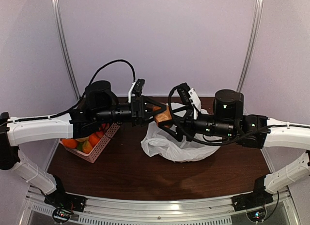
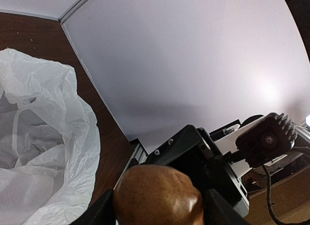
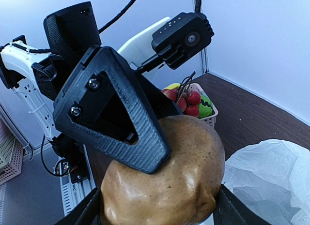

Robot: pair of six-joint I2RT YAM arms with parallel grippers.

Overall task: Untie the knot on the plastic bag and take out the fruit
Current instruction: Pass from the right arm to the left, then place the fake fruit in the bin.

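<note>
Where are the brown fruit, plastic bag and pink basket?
brown fruit (image 1: 163, 116), top external view, middle of its visible surface.
plastic bag (image 1: 160, 145), top external view, crumpled near-left side.
pink basket (image 1: 103, 142), top external view, latticed right wall.

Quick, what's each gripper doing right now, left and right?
Left gripper: closed on the brown fruit.
Right gripper: closed on the same brown fruit; both seem to grip it at once.

Pink basket at left edge of dark brown wooden tabletop. Pale walls behind, metal strips in corners. Aluminium rail along near edge. Beige basket off tabletop.
</note>
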